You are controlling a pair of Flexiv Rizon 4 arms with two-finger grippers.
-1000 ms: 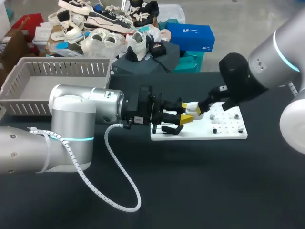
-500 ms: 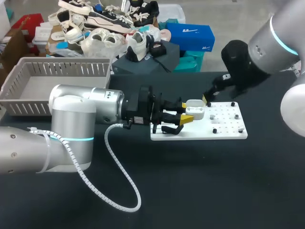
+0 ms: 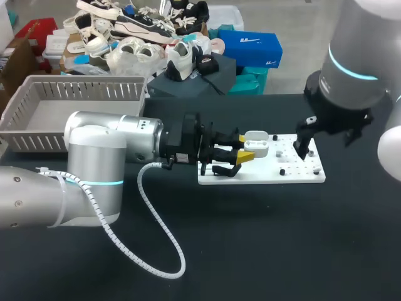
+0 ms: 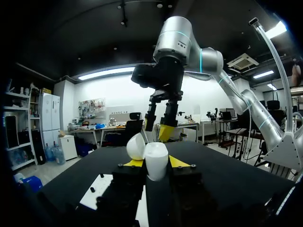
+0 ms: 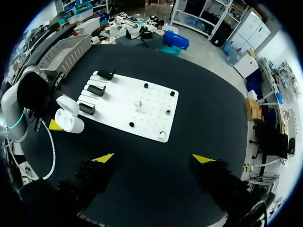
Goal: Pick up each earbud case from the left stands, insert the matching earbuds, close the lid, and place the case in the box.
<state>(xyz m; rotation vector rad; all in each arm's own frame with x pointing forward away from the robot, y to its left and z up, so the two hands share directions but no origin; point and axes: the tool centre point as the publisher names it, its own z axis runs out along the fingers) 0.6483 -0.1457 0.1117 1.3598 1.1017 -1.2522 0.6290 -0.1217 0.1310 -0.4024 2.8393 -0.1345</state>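
Here: open case in left grip

The white earbud case [image 4: 156, 161], lid tipped back, is clamped between the left gripper's [image 3: 245, 150] yellow tips over the white board [image 3: 301, 174]. The right gripper [image 5: 154, 158] (fingers spread wide) hangs above the board's other end.

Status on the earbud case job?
Done: one case is off the stands, clamped in the left gripper, lid open. In hand: the right gripper hangs open and empty above the white board; whether earbuds are in the case I cannot tell. Left: close the lid and put the case in the box, which holds no case.
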